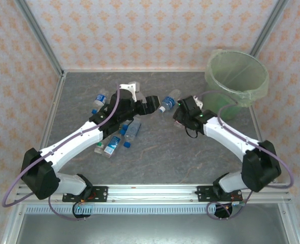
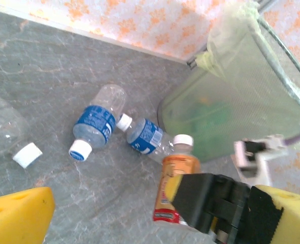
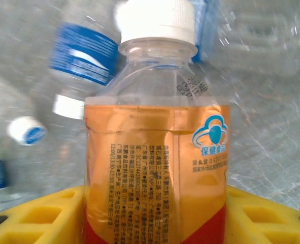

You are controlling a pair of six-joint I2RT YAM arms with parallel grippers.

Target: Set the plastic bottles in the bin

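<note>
Note R claw [image 3: 155,208] gripping orange bottle [image 3: 155,147], frame ctr. Note L claw [image 2: 152,213] spread wide above counter [image 2: 63,66].

A grey, marble-veined surface [image 1: 190,157] lies inside walls [image 1: 139,30] papered pale with orange florets — slanting metal posts [image 1: 40,35] at the corners, a metal rail [image 1: 150,190] along the near edge.

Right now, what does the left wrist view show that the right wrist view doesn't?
Left wrist adds: the bin with its bag liner, and the left hand open. Right wrist adds: a close look at the right hand closed on the orange bottle, label print readable. Both: that orange bottle, white-capped, and blue-labelled clear bottles lying on the grey table.
</note>
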